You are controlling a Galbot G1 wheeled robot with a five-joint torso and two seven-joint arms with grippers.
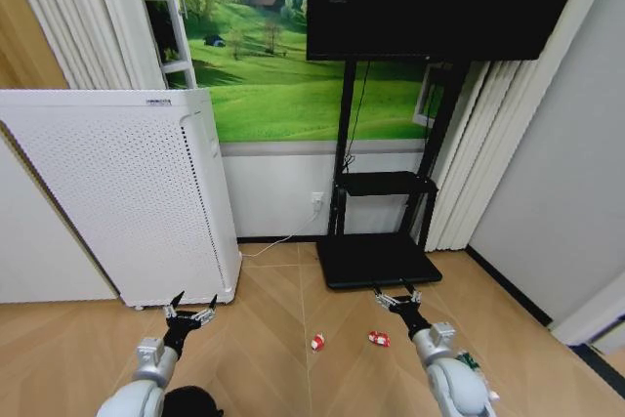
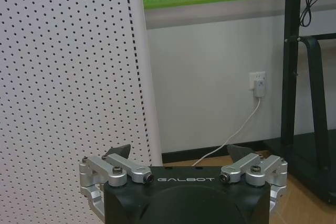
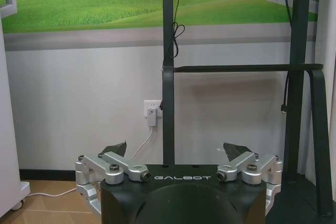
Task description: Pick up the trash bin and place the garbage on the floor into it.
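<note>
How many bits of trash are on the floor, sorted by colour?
Red-and-white pieces: 2
Piece with green label, partly hidden behind the right arm: 1
Total: 3

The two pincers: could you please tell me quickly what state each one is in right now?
Left pincer: open, holding nothing, raised in front of the white perforated appliance.
Right pincer: open, holding nothing, raised above the floor near the TV stand.

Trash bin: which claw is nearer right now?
Left. The left claw hangs open just ahead of the trash bin, which sits under that arm. The right claw, also open, is across the floor.
</note>
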